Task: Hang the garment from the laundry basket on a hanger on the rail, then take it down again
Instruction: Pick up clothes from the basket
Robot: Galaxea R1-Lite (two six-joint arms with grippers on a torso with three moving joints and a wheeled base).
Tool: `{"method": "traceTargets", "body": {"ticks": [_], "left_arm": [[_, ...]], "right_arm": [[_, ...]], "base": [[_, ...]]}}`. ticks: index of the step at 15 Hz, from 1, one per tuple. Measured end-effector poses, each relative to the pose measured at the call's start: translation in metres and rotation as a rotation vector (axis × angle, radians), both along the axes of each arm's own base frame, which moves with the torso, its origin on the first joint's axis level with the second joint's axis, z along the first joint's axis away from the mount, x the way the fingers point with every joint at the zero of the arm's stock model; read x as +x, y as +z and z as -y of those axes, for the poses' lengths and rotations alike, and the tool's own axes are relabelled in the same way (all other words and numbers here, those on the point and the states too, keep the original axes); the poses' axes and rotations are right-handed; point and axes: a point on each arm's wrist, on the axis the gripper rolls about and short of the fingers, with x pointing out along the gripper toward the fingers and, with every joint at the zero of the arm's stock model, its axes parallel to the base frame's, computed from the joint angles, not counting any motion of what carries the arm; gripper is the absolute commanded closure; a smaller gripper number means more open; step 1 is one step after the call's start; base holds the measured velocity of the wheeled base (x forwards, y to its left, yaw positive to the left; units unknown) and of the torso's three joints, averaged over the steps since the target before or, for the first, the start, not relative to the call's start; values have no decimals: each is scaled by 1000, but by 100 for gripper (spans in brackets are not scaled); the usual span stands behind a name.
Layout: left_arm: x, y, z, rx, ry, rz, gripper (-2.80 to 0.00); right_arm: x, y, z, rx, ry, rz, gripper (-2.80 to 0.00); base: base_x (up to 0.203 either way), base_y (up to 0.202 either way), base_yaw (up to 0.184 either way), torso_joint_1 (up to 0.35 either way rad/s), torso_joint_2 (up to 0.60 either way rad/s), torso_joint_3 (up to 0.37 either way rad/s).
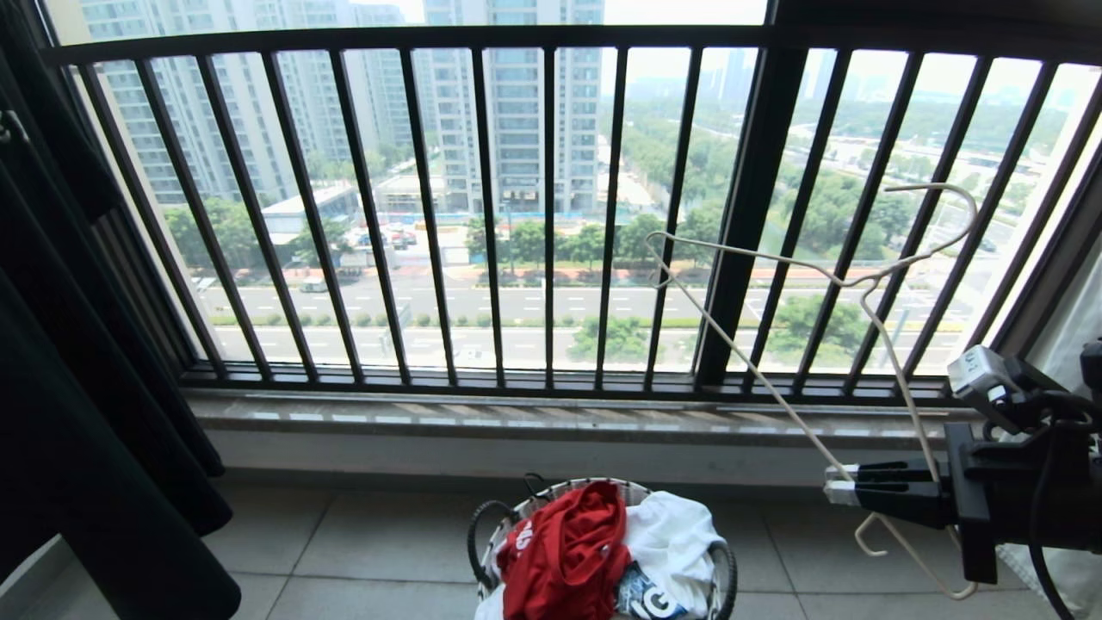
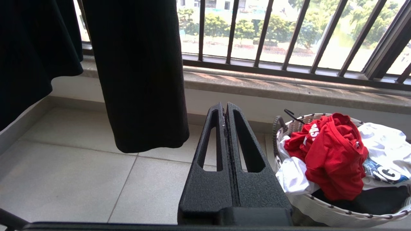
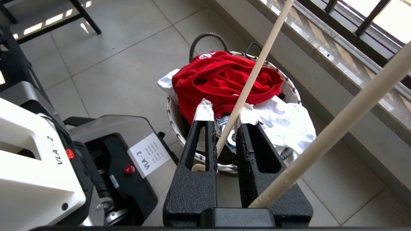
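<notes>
Meanwhile the right gripper [image 1: 839, 484] clamps the hanger [image 1: 848, 280] above the floor; the garment [image 1: 568, 551] tops the laundry basket [image 1: 482, 538]; the left gripper [image 2: 224, 109] rests pressed together.

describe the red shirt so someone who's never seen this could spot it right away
Below the barred window, a small round laundry basket with a woven rim stands on the tiled floor. The garment lies crumpled on top of the pile, beside a white shirt. It is the only red thing there.

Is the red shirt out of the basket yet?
No, the red T-shirt lies crumpled atop the laundry basket.
</notes>
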Motion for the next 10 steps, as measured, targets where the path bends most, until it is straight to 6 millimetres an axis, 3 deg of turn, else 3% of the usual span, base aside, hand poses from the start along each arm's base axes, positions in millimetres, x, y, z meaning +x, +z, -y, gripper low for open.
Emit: {"method": "traceTargets", "body": {"ticks": [10], "left_arm": [[0,0,0,1,0,1,0]], "right_arm": [[4,1,4,1,-21,35,0]], "base": [[0,0,0,0,0,0]]}}
